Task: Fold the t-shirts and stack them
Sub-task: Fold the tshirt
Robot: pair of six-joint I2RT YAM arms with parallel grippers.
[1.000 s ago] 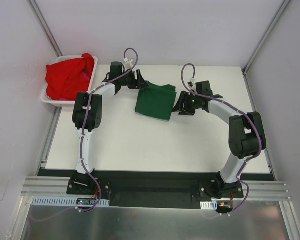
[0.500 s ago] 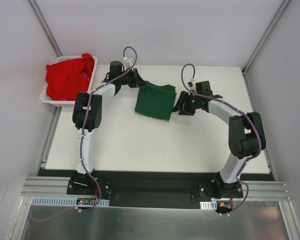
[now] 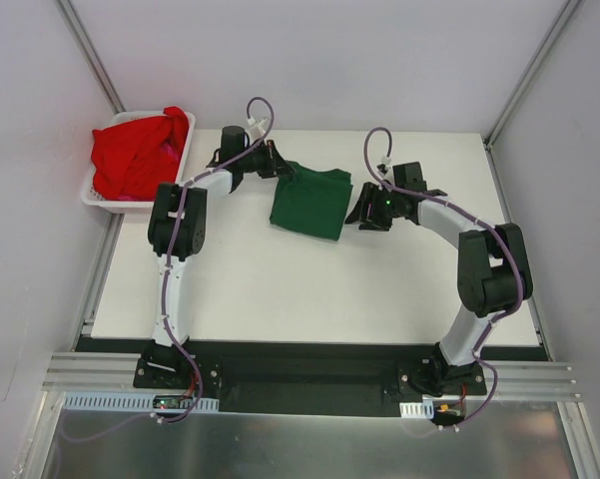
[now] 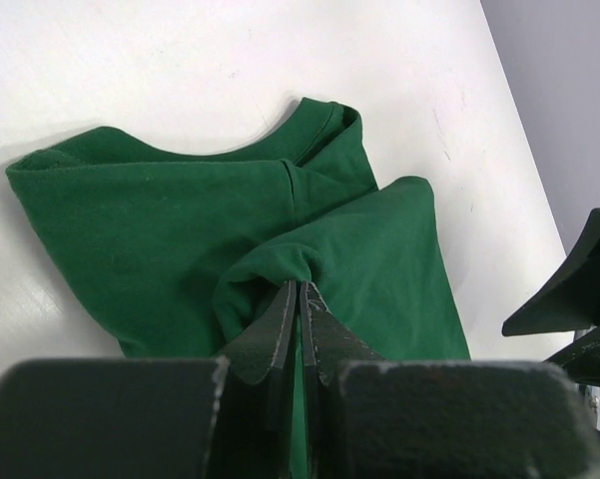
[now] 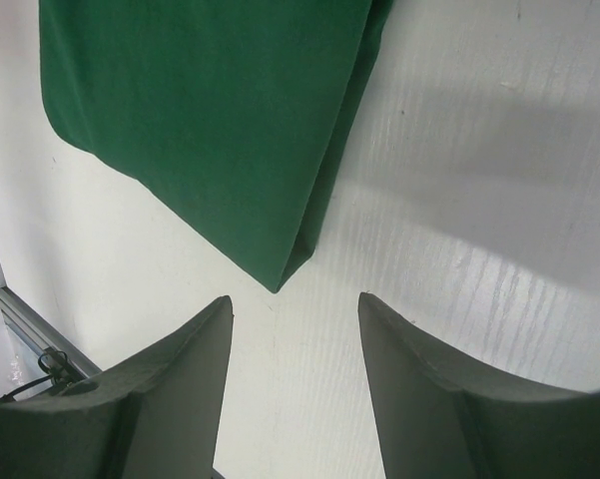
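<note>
Top external view, leftmost first: red t-shirts (image 3: 135, 155) heaped in a white basket (image 3: 98, 199) at the desk's (image 3: 280, 289) far-left corner. The left claw (image 3: 277, 166) is clenched on a bunched fold of the folded green t-shirt (image 3: 312, 205), which lies on the desk. The right claw (image 3: 355, 214) is released, just beside the shirt's right edge.

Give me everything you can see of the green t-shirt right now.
The dark green t-shirt is plain soft cloth, folded into a rough rectangle, lying on the white table toward its far side. The left wrist view shows a curved hemmed edge, likely the neckline. The left gripper is shut on a bunched fold at one corner; the right gripper stands open just off a folded corner, not touching.
</note>
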